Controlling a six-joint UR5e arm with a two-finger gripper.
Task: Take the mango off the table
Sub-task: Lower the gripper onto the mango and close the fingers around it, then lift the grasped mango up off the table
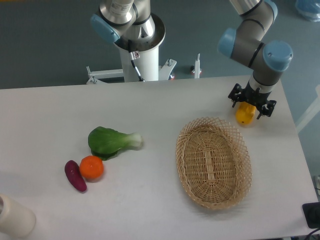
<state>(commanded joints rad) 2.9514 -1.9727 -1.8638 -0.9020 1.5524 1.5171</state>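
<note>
The mango (243,116) is a small yellow-orange fruit lying on the white table (150,105) near the far right corner. My gripper (248,104) points down right over it and hides its upper part. The black fingers stand apart on either side of the fruit, so the gripper is open. I cannot tell if the fingers touch the mango.
A wicker basket (181,150) lies just in front of the mango. A green bok choy (107,141), a round orange (91,167) and a purple eggplant (75,175) lie at the left. A white cylinder (15,217) stands at the front left corner. The table's right edge is close to the gripper.
</note>
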